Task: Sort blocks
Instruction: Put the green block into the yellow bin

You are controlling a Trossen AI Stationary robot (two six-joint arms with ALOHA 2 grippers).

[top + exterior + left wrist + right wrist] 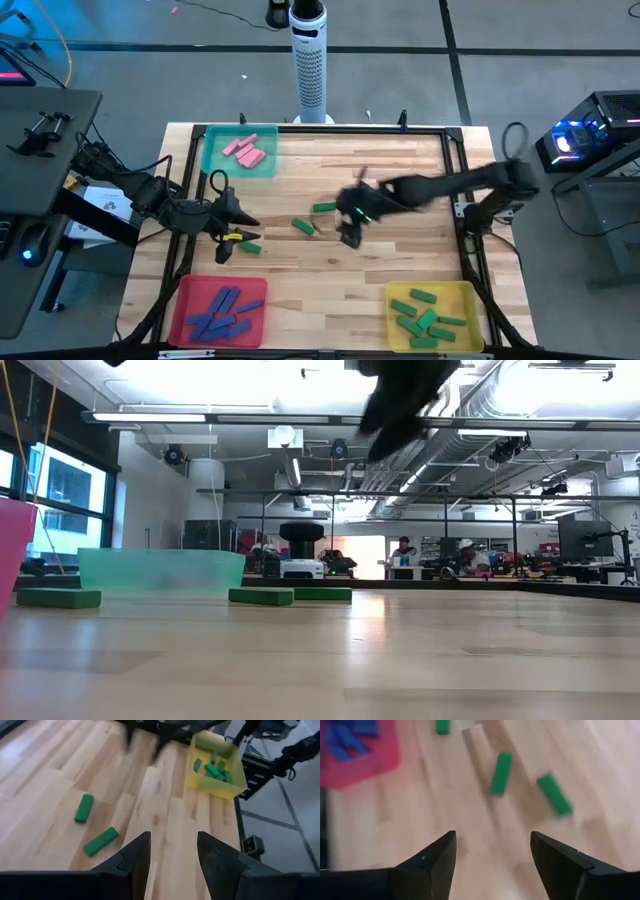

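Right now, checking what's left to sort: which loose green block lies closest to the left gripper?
The green block just beside the left gripper; the other two loose green blocks lie farther toward the table's middle.

- This place is a robotics lab or a research workshop, not a home.
- The pale wooden plank counter (381,174) has a black metal frame (330,130) around its edge, and two dark robot arms are mounted at its sides.
- The floor around it is grey (520,60), with cables lying on it.
- A black computer case with blue lights (590,135) stands on a side table at the right.
- A dark desk with a mouse and equipment (40,130) stands at the left.
- The low view shows an open ceiling with long lamps (200,417) and silver ventilation pipes (500,400).
- Far behind are people at workbenches (430,555), a monitor (585,540), and large windows (60,490).
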